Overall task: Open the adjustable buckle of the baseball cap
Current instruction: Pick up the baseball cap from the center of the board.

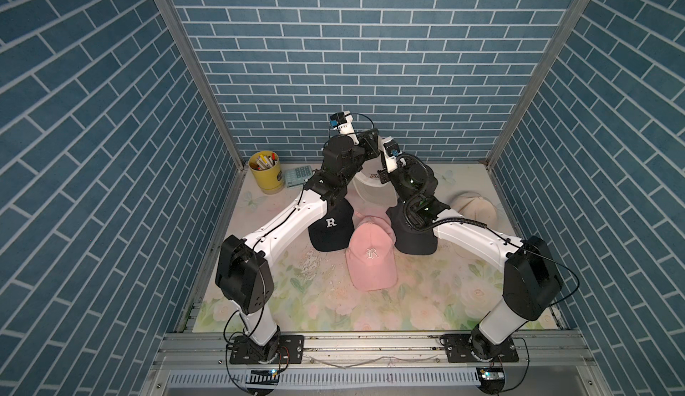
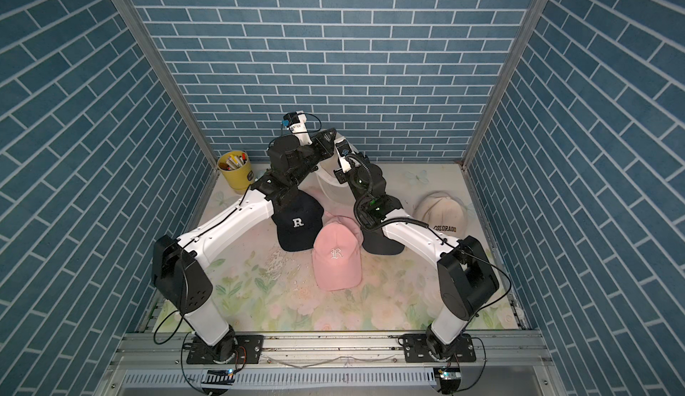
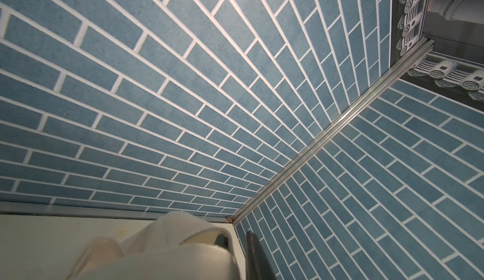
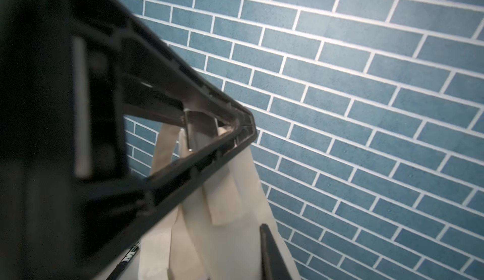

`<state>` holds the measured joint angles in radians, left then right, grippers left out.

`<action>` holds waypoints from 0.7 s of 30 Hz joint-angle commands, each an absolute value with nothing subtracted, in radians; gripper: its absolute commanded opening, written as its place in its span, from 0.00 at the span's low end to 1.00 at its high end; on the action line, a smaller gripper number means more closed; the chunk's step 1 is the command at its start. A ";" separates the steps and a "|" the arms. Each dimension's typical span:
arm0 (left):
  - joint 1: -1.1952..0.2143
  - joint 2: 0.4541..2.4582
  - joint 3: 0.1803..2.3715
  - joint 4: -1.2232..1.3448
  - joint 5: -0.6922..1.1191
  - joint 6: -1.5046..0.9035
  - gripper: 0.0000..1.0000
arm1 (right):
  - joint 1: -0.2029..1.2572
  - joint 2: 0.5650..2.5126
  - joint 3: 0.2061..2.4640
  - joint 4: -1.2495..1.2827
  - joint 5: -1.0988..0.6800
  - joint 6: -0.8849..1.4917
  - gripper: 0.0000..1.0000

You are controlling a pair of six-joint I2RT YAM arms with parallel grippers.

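Blue brick-print walls (image 1: pixel 370 60), floral desk (image 1: pixel 318 301).

Top views: left hand (image 1: pixel 371 140) and right hand (image 1: pixel 384 145) meet at rear centre, raised. The cream cap (image 1: pixel 372 194) hangs below them. Whether its brim touches the desk is unclear. Navy R cap (image 1: pixel 330 227), pink cap (image 1: pixel 370 257) and COLORADO cap (image 2: pixel 441 212) lie apart from both hands. Buckle is hidden behind the hands here, and neither hand's tips are readable.

Left wrist view: mostly wall. Cream cap's cloth and one dark finger (image 3: pixel 258 255) sit at the frame edge. The other finger is cut off, so the grip can't be told.

Right wrist view: left hand's black tips sit right at the metal buckle (image 4: pixel 193 129), with the strap tail (image 4: pixel 225 202) dangling there. Pinching or just beside, cannot tell. Right hand is pressed together. Only one of its fingers shows and the contact point is cut off, so what it pinches is unknown.

Step, my read: hands are set on the back strap and the buckle looks shut. Next, one hand steadies the cap while the other pries the clasp or feeds the strap through.
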<state>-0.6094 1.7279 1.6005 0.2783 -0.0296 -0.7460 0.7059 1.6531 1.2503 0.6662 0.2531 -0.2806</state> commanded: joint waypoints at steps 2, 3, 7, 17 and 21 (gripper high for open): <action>-0.615 1.689 1.584 0.272 -0.009 -0.740 0.42 | 0.695 1.655 1.278 0.690 0.342 -0.312 0.00; -0.615 1.686 1.591 0.253 -0.003 -0.722 0.54 | 0.687 1.647 1.272 0.692 0.334 -0.311 0.00; -0.606 1.638 1.575 0.191 0.017 -0.606 0.75 | 0.639 1.603 1.248 0.670 0.226 -0.274 0.00; -0.470 1.486 1.488 0.115 0.238 -0.299 0.82 | 0.517 1.513 1.246 0.426 -0.201 -0.353 0.00; -0.440 1.586 1.630 0.003 0.481 -0.184 0.81 | 0.492 1.494 1.253 0.338 -0.333 -0.390 0.00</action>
<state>-0.4454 1.5143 1.5574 0.1028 0.2596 -0.3161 0.5022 1.5272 1.2476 0.4210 -0.1596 -0.3344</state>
